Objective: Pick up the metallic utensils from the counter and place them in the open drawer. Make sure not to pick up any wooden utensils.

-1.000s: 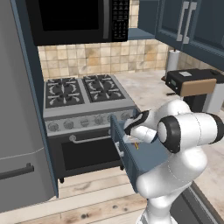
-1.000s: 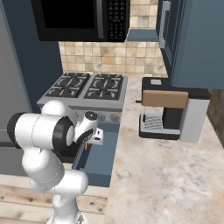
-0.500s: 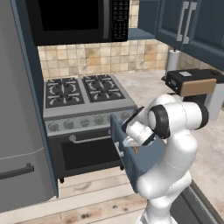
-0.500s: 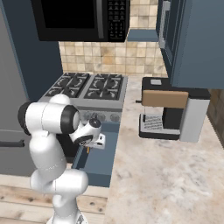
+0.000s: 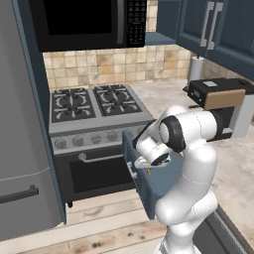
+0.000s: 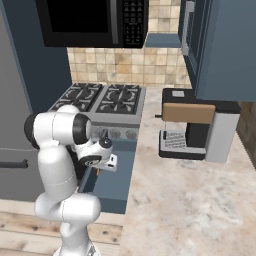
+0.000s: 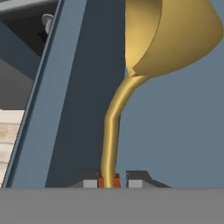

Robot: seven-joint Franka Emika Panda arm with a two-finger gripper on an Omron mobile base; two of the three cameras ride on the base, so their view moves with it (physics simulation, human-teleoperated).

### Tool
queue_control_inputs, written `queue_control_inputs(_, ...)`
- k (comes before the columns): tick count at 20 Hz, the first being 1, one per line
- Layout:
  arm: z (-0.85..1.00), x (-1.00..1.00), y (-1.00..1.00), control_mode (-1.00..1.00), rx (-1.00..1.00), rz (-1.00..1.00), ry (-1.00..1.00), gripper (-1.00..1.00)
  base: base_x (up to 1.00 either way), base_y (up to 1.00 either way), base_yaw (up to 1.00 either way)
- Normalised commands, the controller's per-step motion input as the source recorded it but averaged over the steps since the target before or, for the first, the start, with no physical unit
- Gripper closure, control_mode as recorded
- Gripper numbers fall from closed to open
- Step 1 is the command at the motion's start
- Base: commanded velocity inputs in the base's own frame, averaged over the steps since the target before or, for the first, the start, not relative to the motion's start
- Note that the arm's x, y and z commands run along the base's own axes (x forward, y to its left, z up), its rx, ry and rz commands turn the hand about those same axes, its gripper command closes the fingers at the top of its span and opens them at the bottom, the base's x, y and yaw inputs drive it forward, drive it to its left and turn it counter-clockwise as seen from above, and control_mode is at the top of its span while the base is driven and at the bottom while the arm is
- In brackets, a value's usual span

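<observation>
My gripper (image 7: 109,180) is shut on the handle of the shiny golden-yellow spoon (image 7: 168,35), whose round bowl points away from the hand. The spoon hangs over the slate-blue inside of the open drawer (image 7: 175,131), near its front panel (image 7: 65,87) and small silvery handle (image 7: 46,21). In the base views the gripper (image 5: 147,167) (image 6: 100,167) sits just above the drawer (image 5: 149,186) (image 6: 114,177), beside the beige marbled counter (image 5: 240,158) (image 6: 190,200). The black stick-like utensil and both wooden spoons are out of view.
A gas stove (image 5: 92,104) with its oven door stands left of the drawer. A coffee machine (image 6: 192,125) sits on the counter to the right, with a paper towel roll (image 5: 196,69) behind it. The grey fridge (image 5: 20,149) is at far left, and the microwave (image 5: 84,22) is overhead.
The arm's elbow has swung up and back toward the stove. The hand has sunk a little lower over the drawer, with the golden spoon still in it.
</observation>
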Motion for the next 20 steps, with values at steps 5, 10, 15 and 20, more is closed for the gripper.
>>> queue_control_inputs(5,0.00,0.16,0.39,-1.00,0.00,0.00,0.07,1.00,0.00,0.00,0.00)
queue_control_inputs(10,0.00,0.14,0.62,-1.00,0.00,-0.02,0.11,1.00,0.00,0.00,0.00)
queue_control_inputs(15,0.00,0.06,0.78,-1.00,0.00,-0.03,0.10,1.00,0.00,0.00,0.00)
queue_control_inputs(20,0.14,0.05,0.76,-1.00,0.00,-0.03,0.07,1.00,0.00,0.00,0.00)
